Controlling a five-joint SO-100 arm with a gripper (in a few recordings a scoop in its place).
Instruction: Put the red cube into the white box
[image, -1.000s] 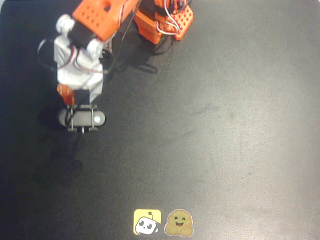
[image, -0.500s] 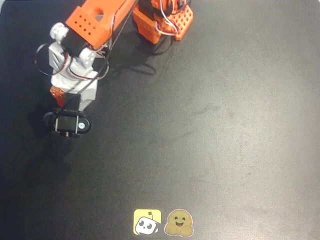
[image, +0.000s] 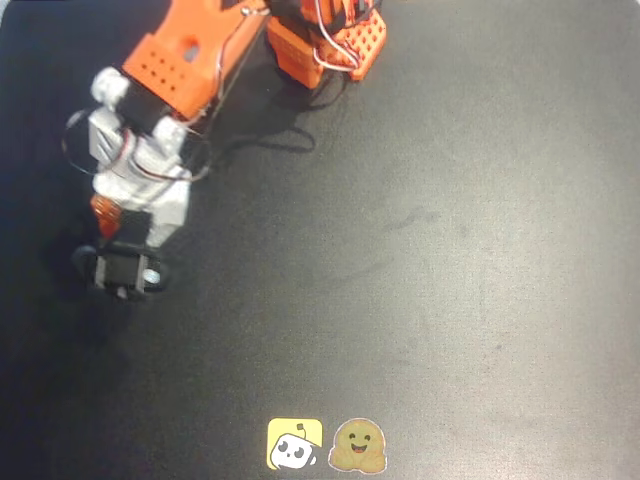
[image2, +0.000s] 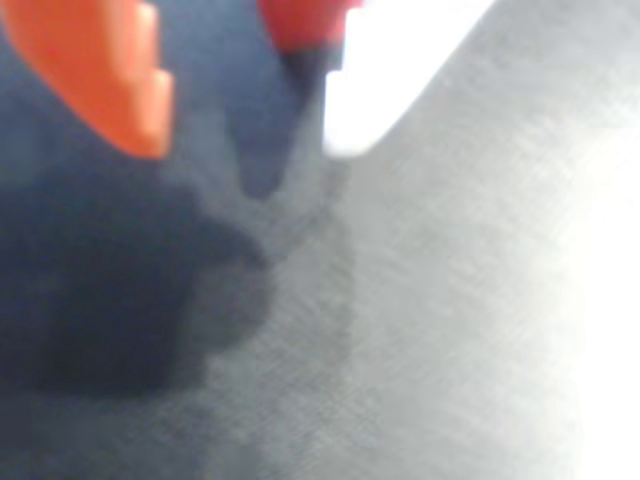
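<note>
Right now your end effector (image2: 245, 150) hangs released over the table (image: 450, 250). In the wrist view the orange finger (image2: 105, 70) and the white finger (image2: 385, 70) stand well apart at their tips, with bare dark table showing between them. Nothing is pinched between those tips, and neither tip touches the surface that you can make out; their shadows fall just below them.

High between the fingers, a blurred red piece (image2: 300, 22) sits against the white finger and apart from the orange one. You cannot tell from this blur whether it is the cube of the task or a part of the arm.

From overhead, the white and orange arm (image: 160, 70) reaches toward the picture's left edge. The black wrist camera (image: 122, 272) sits at its far end, and a small orange-red bit (image: 103, 210) shows just behind it, on the arm's side.

Behind the end effector, back along the arm, stands the orange base (image: 335, 45). Well off to the end effector's side, near the picture's bottom edge, two small stickers (image: 326, 444) lie flat on the table.
</note>
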